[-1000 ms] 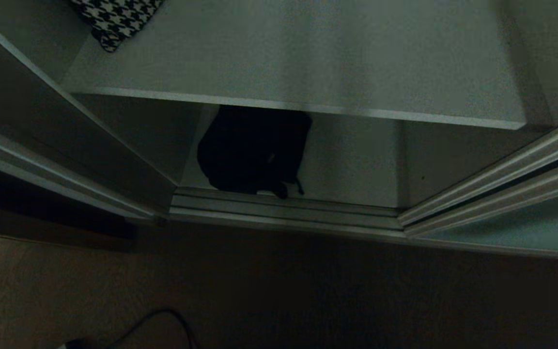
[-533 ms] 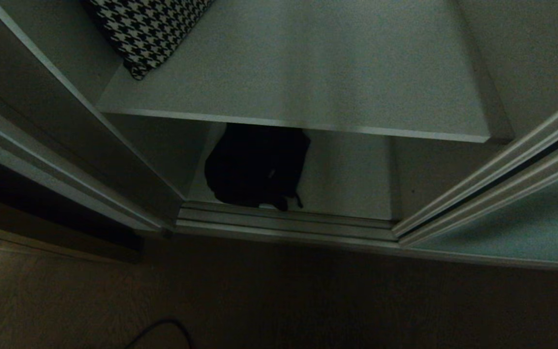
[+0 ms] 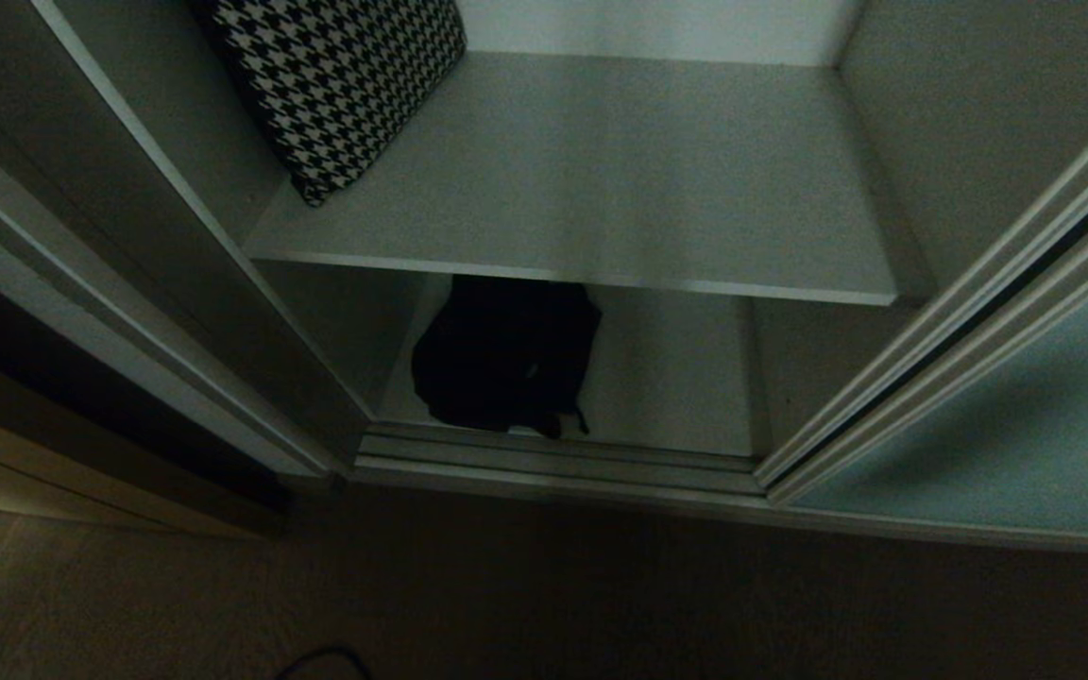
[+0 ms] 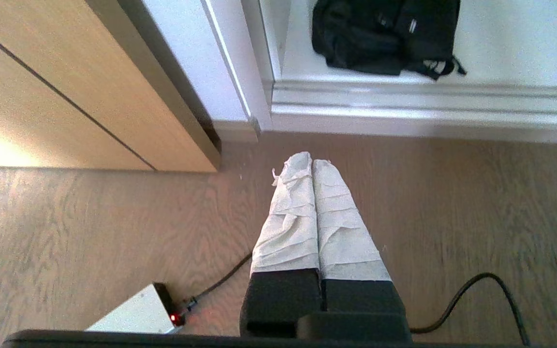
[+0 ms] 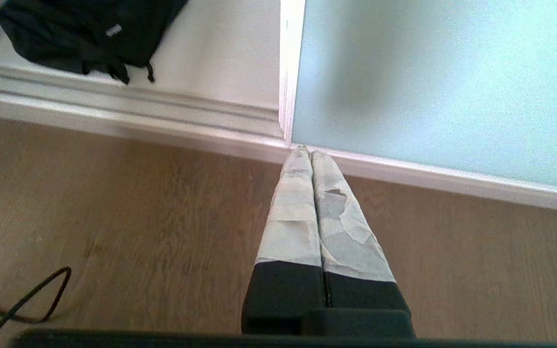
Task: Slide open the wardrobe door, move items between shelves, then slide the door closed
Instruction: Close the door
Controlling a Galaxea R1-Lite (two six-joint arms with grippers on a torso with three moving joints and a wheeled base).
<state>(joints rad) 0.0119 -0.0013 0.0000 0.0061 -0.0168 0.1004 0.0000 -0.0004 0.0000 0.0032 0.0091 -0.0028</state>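
In the head view, the sliding wardrobe door is pushed off to the right, so the wardrobe stands open. The black bag lies on the bottom shelf, near its front edge and toward the left side. Above the bag is the upper shelf, and a black-and-white checked cushion leans in the left back corner of that shelf. No arm shows in this view. In the left wrist view, the left gripper hangs over the wood floor in front of the bag, with its 2 taped fingers pressed together and nothing between them. The bag is ahead of these fingers and a little to the right, lying flat with its long side along the shelf's front edge. In the right wrist view, the right gripper is also clenched on nothing, close to the door's bottom corner. From there the bag is well off to the left. The left gripper looks like the nearer 1 to the bag, so it would likely reach forward for it.
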